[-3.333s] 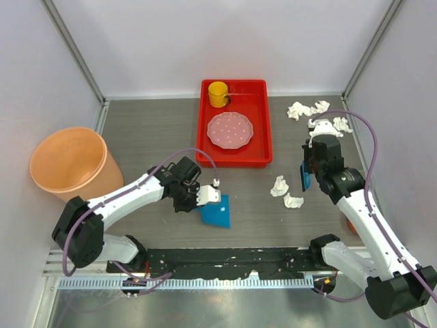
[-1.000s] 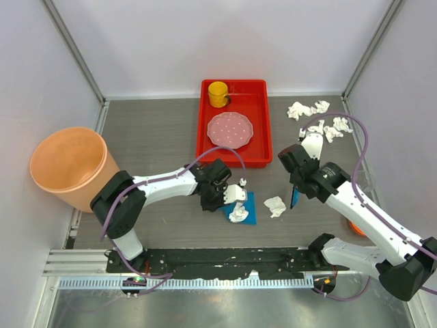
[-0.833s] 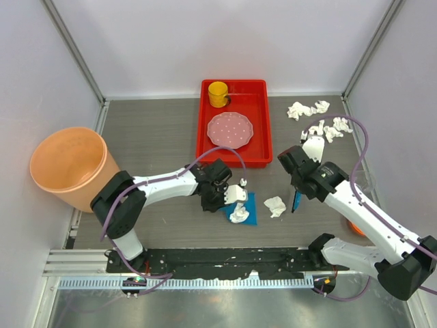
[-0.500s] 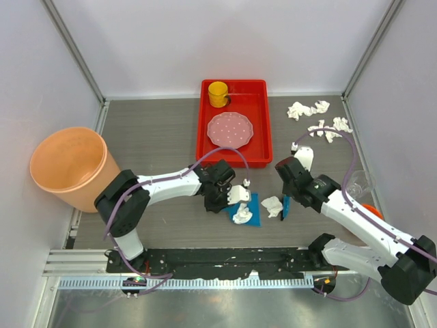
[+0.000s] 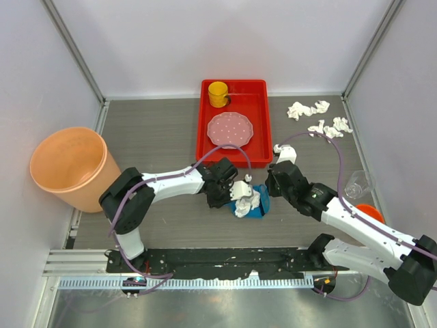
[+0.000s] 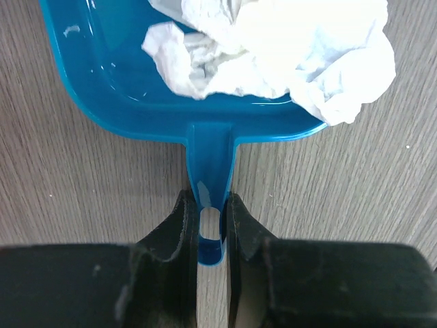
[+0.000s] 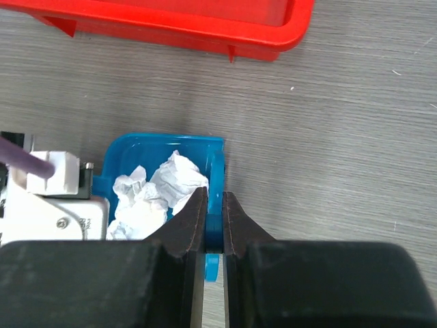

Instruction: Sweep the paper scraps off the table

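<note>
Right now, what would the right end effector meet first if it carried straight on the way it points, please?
Probably the blue dustpan: the right end effector, shut on a blue sweeper, points at its side wall beside the paper scraps. Beyond come table and red tray. Depth is unclear.

Left wrist view: the blue plastic dustpan (image 6: 109, 75) runs off the top edge, so we see only its rear wall, handle and part of its floor. The crumpled white paper scraps (image 6: 287, 55) inside it are also cut at the top, and we cannot count them. The left gripper (image 6: 209, 212) fingers read as a dark blur.

Right wrist view: the right gripper (image 7: 214, 198) pinches a thin blue tool (image 7: 211, 265), seen edge-on only, so we cannot tell its shape. The red rectangular plastic tray (image 7: 205, 20) is cropped to its near wall.

Top view: both grippers' fingertips sit under their wrists, and the dustpan is mostly covered. An orange-red rounded object (image 5: 369, 211) lies half behind the right arm, and we cannot name it. A small clear item (image 5: 355, 183) is too faint to identify.
</note>
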